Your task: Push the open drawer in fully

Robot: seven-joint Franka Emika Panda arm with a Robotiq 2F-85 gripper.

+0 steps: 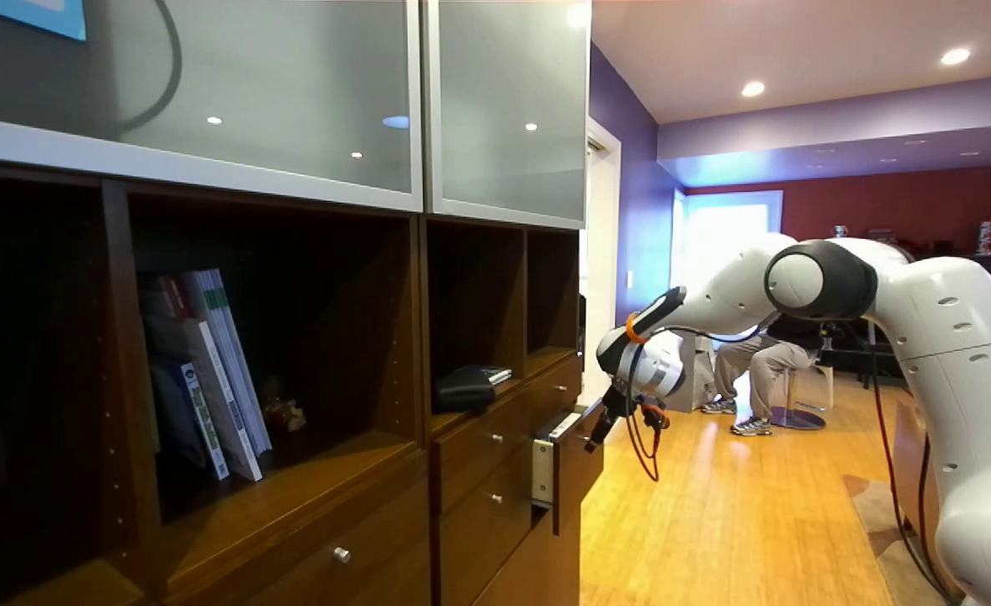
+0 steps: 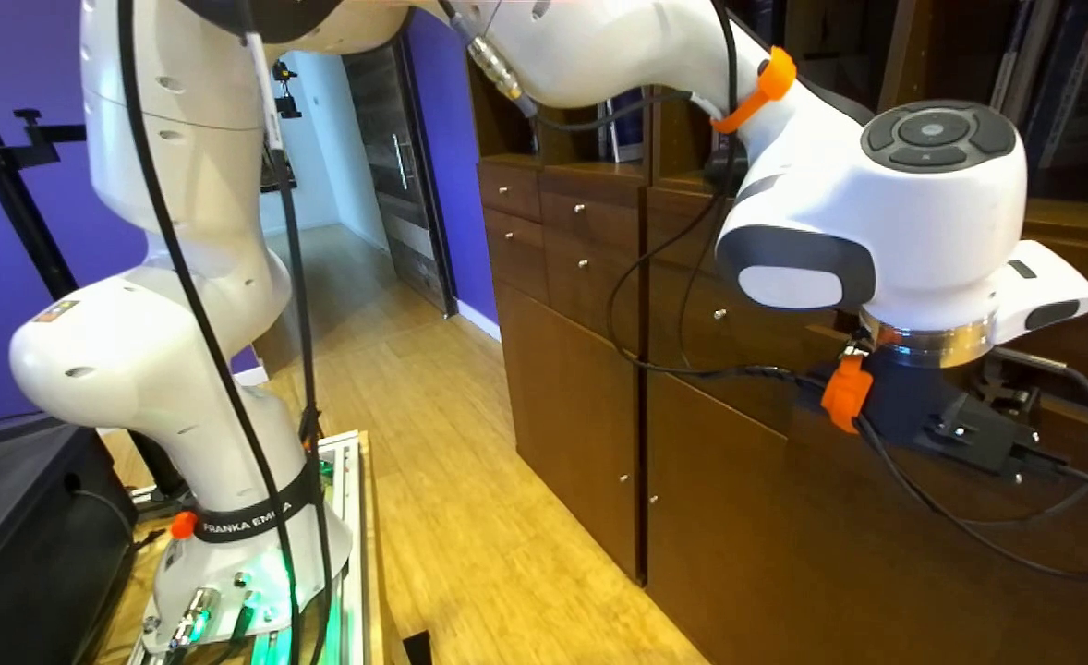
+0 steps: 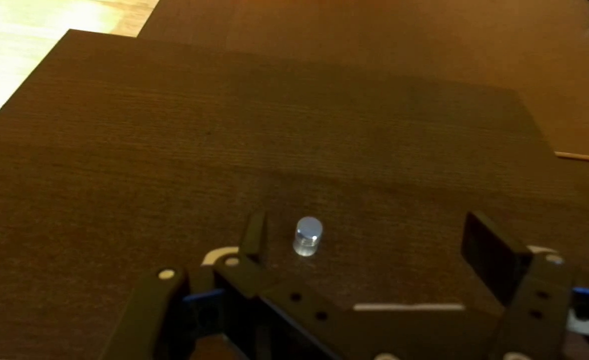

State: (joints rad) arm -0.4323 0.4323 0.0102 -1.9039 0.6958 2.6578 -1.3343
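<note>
Drawer (image 1: 575,484) is pulled out of the cabinet (image 1: 537,564) in an exterior view: far end, lower row, under a matching top drawer (image 1: 546,396). Tan box side (image 1: 543,471) exposed, something pale inside, too small to ID. Hand (image 3: 367,240) is at the drawer front (image 3: 274,135), angled down. Wrist view: fingers (image 3: 492,260) spread wide, silvery knob (image 3: 308,236) showing in the gap, nearer the finger on the left of that view, visibly apart from both. Contact between fingers and front: can't tell. Front fills most of that view, bit of floor (image 3: 24,65) top left. Arm (image 1: 958,362) is in both exterior views, orange strap (image 2: 755,92) round it, base (image 2: 211,568) across the floor from the cabinet. Books (image 1: 218,379) lean on a shelf (image 1: 294,488), black case (image 1: 466,387) sits above the near drawers, seated person (image 1: 769,362) in back, upper body hidden by the arm.
</note>
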